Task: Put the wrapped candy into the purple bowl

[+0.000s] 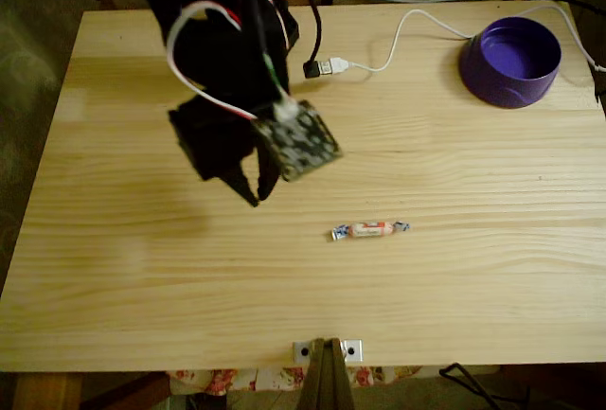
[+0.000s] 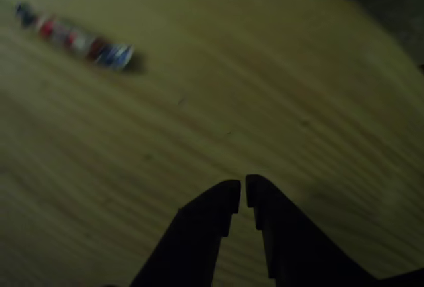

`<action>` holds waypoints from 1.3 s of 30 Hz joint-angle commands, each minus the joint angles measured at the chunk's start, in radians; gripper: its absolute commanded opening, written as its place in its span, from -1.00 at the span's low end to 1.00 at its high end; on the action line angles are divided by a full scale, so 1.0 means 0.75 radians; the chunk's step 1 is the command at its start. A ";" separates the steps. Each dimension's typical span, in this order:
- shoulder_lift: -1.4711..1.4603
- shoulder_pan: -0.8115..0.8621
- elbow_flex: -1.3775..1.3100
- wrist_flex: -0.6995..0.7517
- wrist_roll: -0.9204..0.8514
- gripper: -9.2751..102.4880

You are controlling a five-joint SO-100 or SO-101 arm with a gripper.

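Observation:
The wrapped candy (image 1: 370,230) lies flat on the wooden table, a little right of centre, with twisted bluish ends. In the other view the candy (image 2: 74,38) shows blurred at the upper left. The purple bowl (image 1: 510,60) stands upright at the table's far right corner. My black gripper (image 1: 258,187) hangs over the table to the left of the candy and apart from it. Seen in the other view, the gripper (image 2: 242,191) has its fingertips almost touching, with nothing between them.
A white cable with a USB plug (image 1: 327,67) runs across the back of the table (image 1: 142,268) toward the bowl. A small metal bracket (image 1: 327,348) sits at the table's front edge. Bare wood lies between the candy and the bowl.

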 commanded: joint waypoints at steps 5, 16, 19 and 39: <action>-0.160 -0.125 -0.335 -0.010 -0.180 -0.82; -0.458 -0.303 -0.603 0.027 -0.295 -0.76; -0.534 -0.354 -0.683 0.080 -0.305 -0.72; -0.847 -0.419 -0.894 0.123 -0.307 -0.42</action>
